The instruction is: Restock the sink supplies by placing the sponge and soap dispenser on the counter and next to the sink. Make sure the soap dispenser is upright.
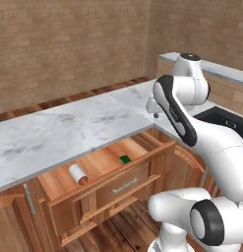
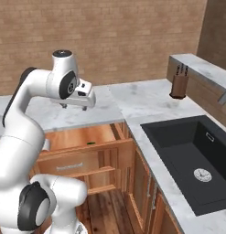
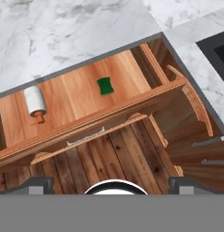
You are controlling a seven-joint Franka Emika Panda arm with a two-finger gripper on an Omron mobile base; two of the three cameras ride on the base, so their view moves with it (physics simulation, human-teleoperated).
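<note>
My claw (image 2: 78,106) hangs high over the counter (image 1: 59,130), above the pulled-out drawer (image 1: 106,167), holding nothing; its tips are spread wide apart. The sponge (image 3: 104,85) lies flat on the drawer floor, toward the right end and about midway between front and back. The soap dispenser (image 3: 35,102) lies on its side near the drawer's left end, pump top pointing to the front edge. Neither is on the counter yet, and the sink (image 2: 192,157) sits well off to the right of the drawer. My guess on handling: the sponge is light, soft and squashes, so pinch across its short sides from straight above; it's tiny and thin, easy to miss. The dispenser is probably a stiff, smooth, round plastic bottle that can roll or slip; grab across the white body mid-length, not the thin pump neck, then turn it upright before setting down. A knife block (image 2: 179,84) stands at the back of the counter past the sink. No labels, brands or writing readable on anything.
</note>
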